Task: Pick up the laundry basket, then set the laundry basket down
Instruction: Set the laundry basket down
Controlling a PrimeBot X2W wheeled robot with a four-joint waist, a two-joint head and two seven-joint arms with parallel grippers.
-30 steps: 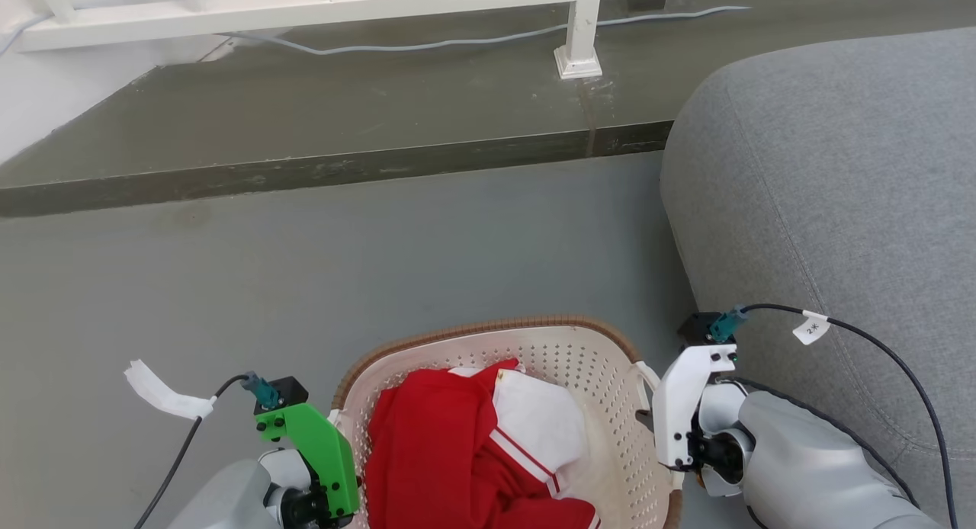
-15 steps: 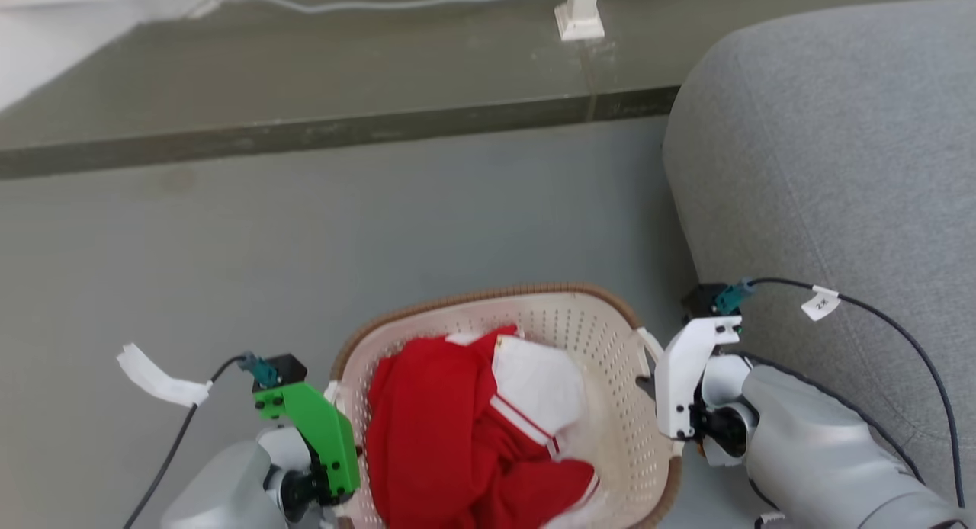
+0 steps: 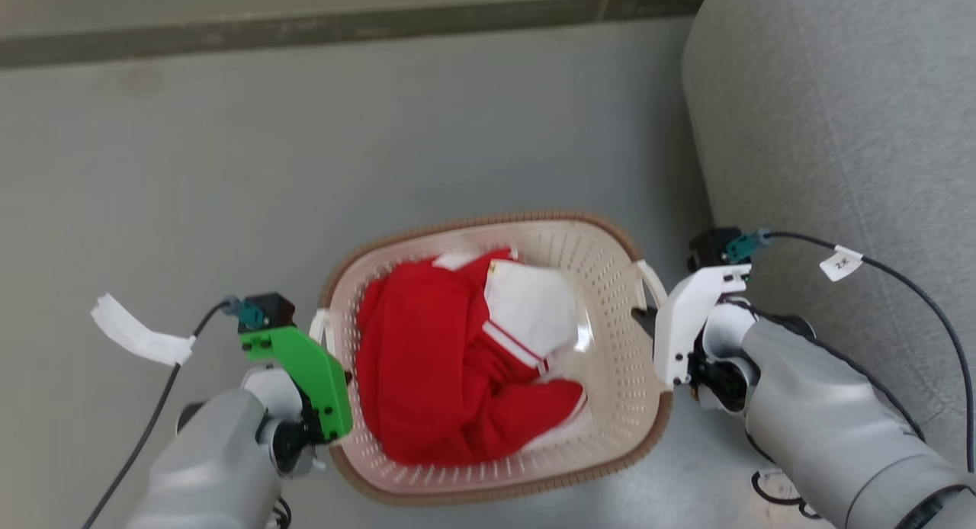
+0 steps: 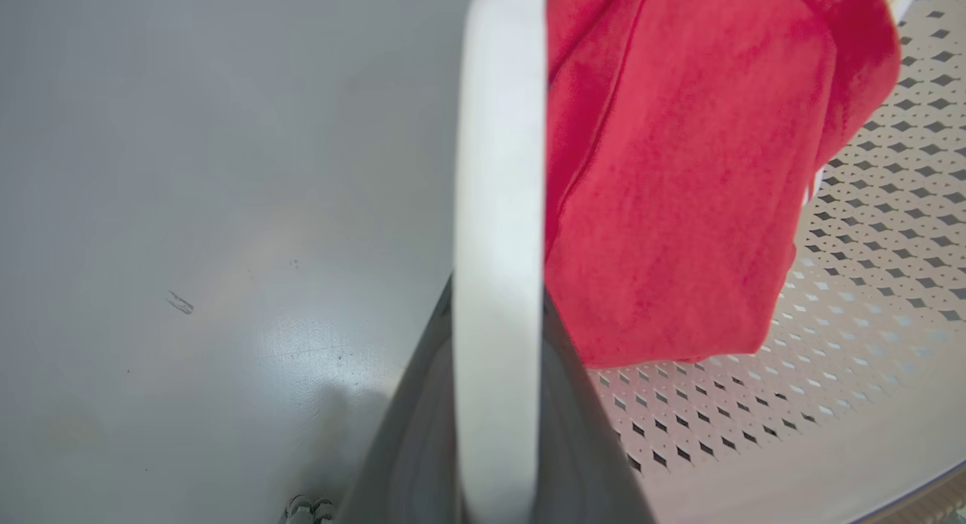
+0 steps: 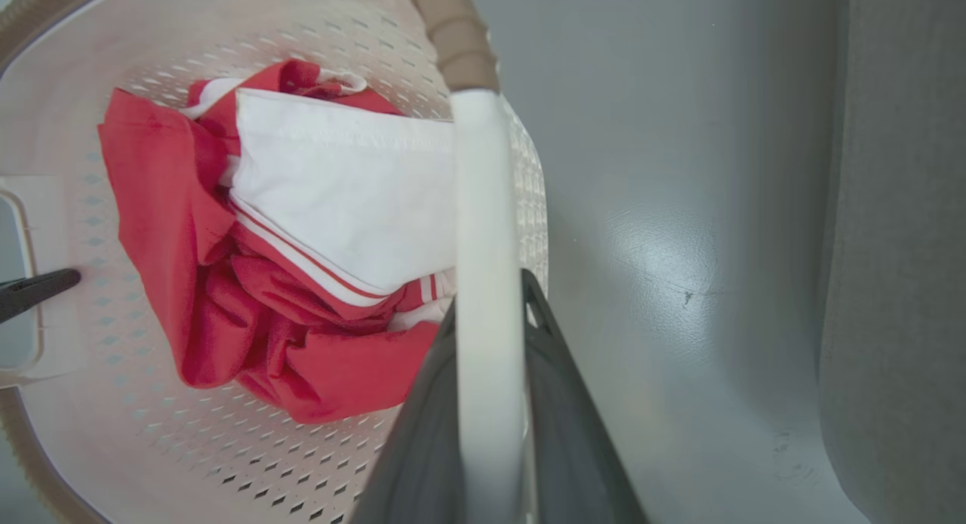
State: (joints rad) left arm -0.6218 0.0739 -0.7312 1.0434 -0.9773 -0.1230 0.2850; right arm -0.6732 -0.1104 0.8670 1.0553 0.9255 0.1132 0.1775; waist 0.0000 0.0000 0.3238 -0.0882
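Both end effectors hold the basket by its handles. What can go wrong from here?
1. The left end effector and right end effector each pinch only a thin white handle of the laundry basket; if one slips, the basket may tilt and spill the red and white garment.
2. The right arm works close to the grey sofa; it or its cable might catch there.

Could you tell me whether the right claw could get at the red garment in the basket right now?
Probably not: the right claw is shut on a side handle of the laundry basket, so it would need to let go first; otherwise the red garment lies uncovered.
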